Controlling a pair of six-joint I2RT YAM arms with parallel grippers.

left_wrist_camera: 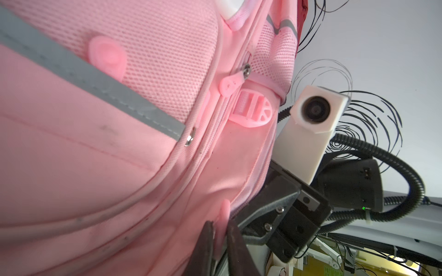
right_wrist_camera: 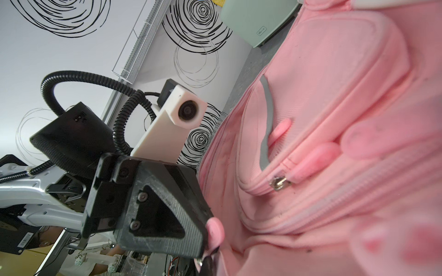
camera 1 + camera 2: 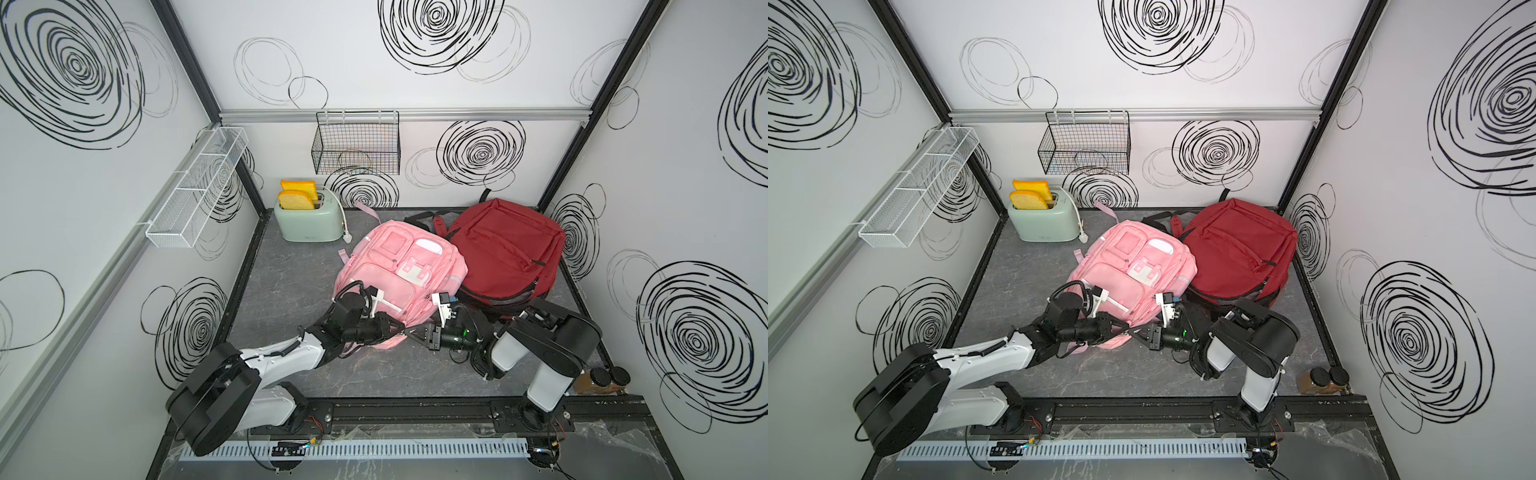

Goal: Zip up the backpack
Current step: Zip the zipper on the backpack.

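Pink bag (image 3: 399, 270) lay flat near the toaster (image 3: 309, 222). At its edge farthest from the toaster, left gripper (image 1: 220, 224) was closing on the rubbery pull (image 1: 223, 210); right gripper (image 3: 410, 332) sat clamped alongside. Soft, light cloth would likely bunch, so brace the seam.

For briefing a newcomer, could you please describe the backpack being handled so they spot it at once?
On the grey tabletop, beside the mint toaster, lie two backpacks. It is the pink backpack with white patches; the red backpack beside it has none.
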